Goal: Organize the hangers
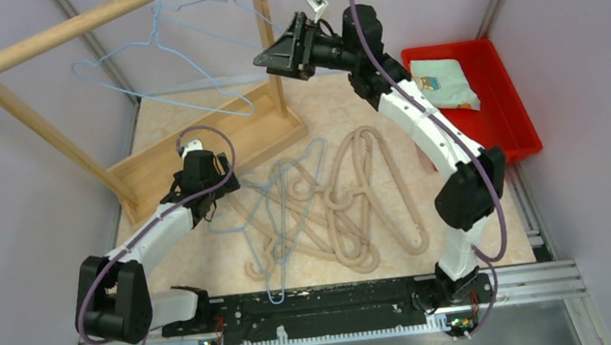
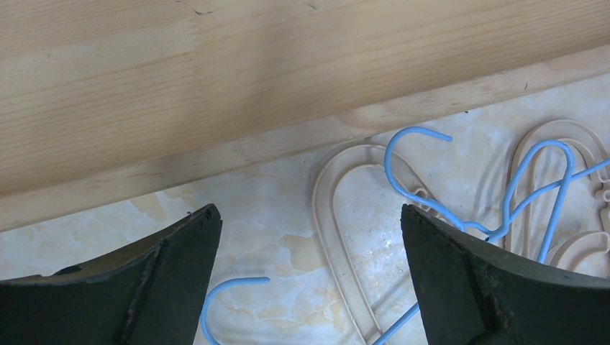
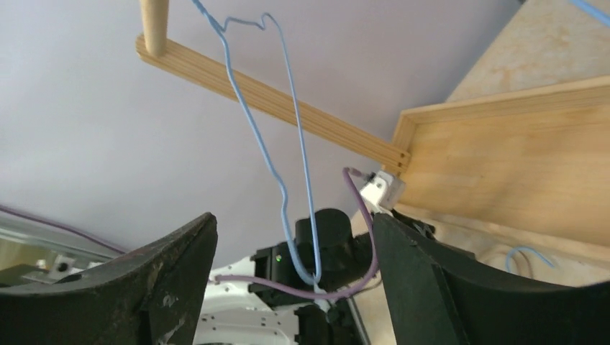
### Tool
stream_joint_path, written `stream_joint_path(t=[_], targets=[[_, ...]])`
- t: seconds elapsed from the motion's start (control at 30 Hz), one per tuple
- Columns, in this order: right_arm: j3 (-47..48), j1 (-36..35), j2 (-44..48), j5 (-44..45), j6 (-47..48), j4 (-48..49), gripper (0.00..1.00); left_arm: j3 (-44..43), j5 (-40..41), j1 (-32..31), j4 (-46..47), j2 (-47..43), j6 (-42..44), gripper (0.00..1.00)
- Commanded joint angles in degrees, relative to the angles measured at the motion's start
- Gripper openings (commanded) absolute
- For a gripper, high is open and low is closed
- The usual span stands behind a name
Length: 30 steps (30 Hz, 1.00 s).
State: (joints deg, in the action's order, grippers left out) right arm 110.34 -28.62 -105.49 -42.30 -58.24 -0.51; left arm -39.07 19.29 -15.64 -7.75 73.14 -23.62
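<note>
Wide open and empty at left gripper (image 2: 309, 215), low over tangled hangers (image 1: 348, 198) on table (image 1: 200, 261), beside rack (image 1: 197, 150) base. Wide open too at right gripper (image 3: 293, 223), raised near two blue hangers (image 1: 156, 38) hung on rail (image 1: 73, 30).

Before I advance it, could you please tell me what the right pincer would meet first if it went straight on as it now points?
Most likely the light-blue wire hanger hanging from the rail. It shows between the fingers of the open right pincer, though its distance is unclear.
</note>
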Motion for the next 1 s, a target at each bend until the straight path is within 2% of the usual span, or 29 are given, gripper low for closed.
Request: stream_joint_path(t=[0.0, 0.23, 0.4, 0.5, 0.63, 0.8, 0.97], targets=[[-2.5, 0.6, 9.6, 6.7, 13.5, -10.0, 0.81, -1.4, -0.6, 0.3, 1.2, 0.4, -0.7, 1.0], [-10.3, 0.5, 21.4, 14.6, 30.1, -25.7, 0.89, -1.6, -1.2, 0.3, 0.7, 1.0, -1.5, 1.0], [-20.5, -0.1, 28.8, 17.0, 37.7, -34.3, 0.88, -2.3, -2.0, 0.3, -0.2, 2.9, -2.1, 1.0], [-26.5, -2.9, 31.6, 23.1, 40.5, -37.2, 0.86, -2.8, -2.1, 0.3, -1.2, 3.7, -1.6, 1.0], [-34.7, -9.2, 33.1, 30.5, 42.4, -37.8, 0.83, -4.0, -3.6, 0.3, -3.0, 2.8, -1.1, 1.0], [-44.9, -10.1, 34.7, 28.2, 39.9, -30.5, 0.79, -4.5, -10.7, 0.3, -9.6, -2.5, -3.9, 1.0], [-48.4, -10.1, 34.4, 28.8, 41.0, -29.4, 0.78, -3.0, -20.9, -0.4, -14.5, -13.4, -8.9, 0.96]])
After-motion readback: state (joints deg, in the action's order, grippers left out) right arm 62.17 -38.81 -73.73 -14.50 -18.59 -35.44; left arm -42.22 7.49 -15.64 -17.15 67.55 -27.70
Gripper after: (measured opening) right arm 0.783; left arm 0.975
